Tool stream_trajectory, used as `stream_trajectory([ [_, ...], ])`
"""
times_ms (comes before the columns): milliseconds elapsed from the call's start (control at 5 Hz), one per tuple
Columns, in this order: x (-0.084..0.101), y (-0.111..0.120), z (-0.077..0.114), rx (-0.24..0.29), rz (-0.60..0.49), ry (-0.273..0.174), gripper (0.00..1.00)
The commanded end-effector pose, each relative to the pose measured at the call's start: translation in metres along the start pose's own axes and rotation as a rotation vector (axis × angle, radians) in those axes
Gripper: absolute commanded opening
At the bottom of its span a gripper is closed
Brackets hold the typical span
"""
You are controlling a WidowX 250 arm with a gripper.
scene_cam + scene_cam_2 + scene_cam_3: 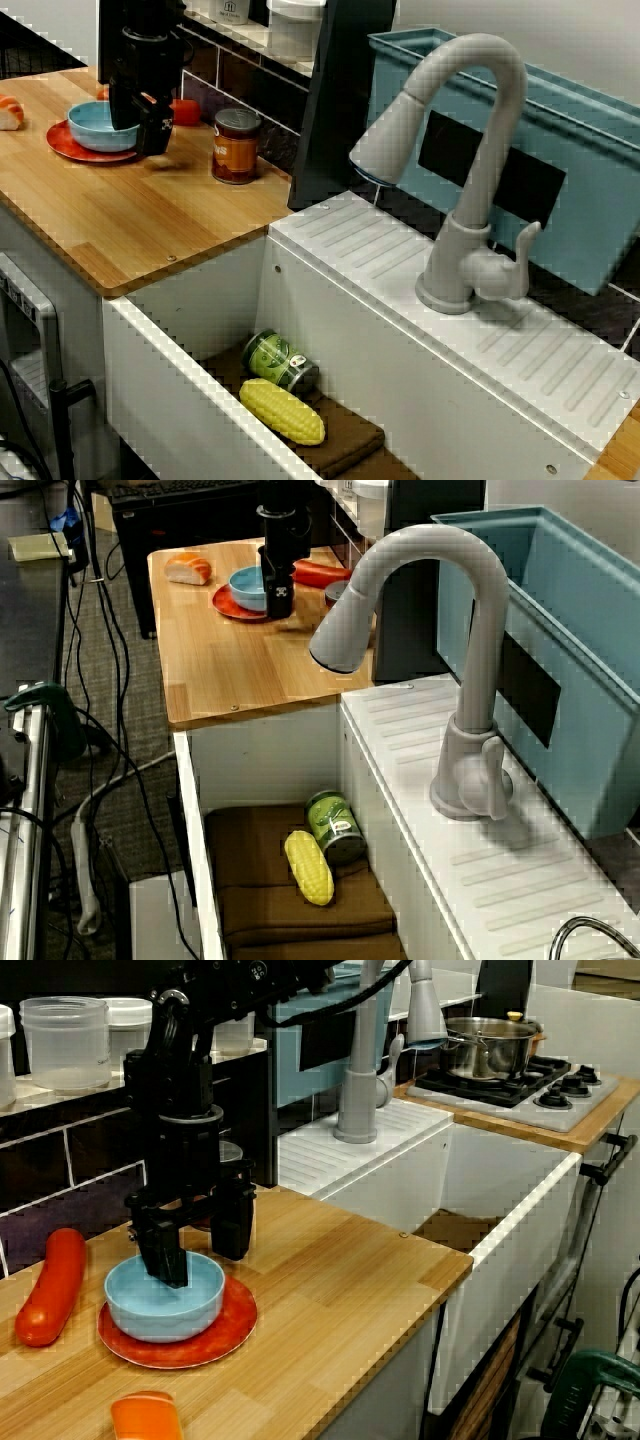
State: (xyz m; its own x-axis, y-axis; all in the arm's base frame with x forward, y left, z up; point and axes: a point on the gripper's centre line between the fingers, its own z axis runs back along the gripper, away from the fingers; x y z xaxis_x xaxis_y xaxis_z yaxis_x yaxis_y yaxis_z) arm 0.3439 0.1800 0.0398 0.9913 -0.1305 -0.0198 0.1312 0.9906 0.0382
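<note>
My black gripper (200,1245) hangs over a light blue bowl (160,1305) that sits on a red plate (225,1330) on the wooden counter. Seen from the counter end, one finger (165,1255) reaches down inside the bowl and the other (232,1225) stands outside its rim, with a wide gap between them. The fingers straddle the rim without pinching it, so the gripper is open. Looking from above, the gripper (278,595) covers the bowl's (248,585) right edge. From the sink side, the gripper (143,125) hides part of the bowl (95,125).
A long red sausage-like item (50,1285) lies left of the plate and an orange piece (145,1418) lies at the front. A brown jar (236,145) stands close by. The sink holds a corn cob (282,410) and a green can (280,360). Grey faucet (460,170), blue rack (580,150).
</note>
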Motion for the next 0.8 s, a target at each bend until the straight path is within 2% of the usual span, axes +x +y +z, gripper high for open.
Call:
stream_trajectory([
  [0,-0.003,-0.021,0.023,0.011,-0.025,-0.041,1.0],
  [400,-0.025,-0.055,0.033,-0.016,-0.102,-0.04,1.0],
  [600,-0.036,-0.066,0.043,-0.023,-0.13,-0.064,1.0],
])
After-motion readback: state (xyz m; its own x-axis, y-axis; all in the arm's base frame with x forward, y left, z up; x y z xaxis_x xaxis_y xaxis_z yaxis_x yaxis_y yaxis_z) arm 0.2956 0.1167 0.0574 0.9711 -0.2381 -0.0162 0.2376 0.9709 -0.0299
